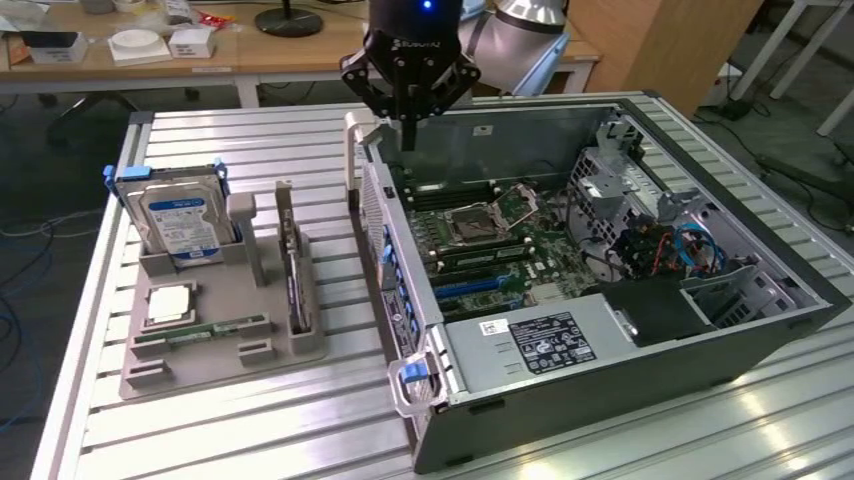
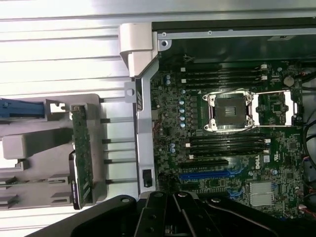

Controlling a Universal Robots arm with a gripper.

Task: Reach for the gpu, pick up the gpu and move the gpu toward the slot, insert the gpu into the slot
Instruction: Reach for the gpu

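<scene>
At top centre of the exterior view the gripper (image 1: 404, 142) hangs over the rear edge of the open computer case (image 1: 627, 390), its claw pinched together on nothing. The gpu (image 1: 296, 285) stands on edge in the grey tray (image 1: 214, 365) at the exterior view's left, sharing it with the hard drive (image 1: 180, 220) and memory stick (image 1: 200, 330). Inside the case, the blue slot (image 1: 467, 288) lies on the green motherboard (image 1: 534, 245).

Exterior view's left: hard drive (image 1: 180, 218) upright at far end of grey holder tray (image 1: 214, 350), processor chip (image 1: 170, 302) and memory stick (image 1: 214, 328) flat nearer; right: open computer case (image 1: 694, 355) on slatted table (image 1: 240, 430), power supply (image 1: 534, 340) at near end.
</scene>
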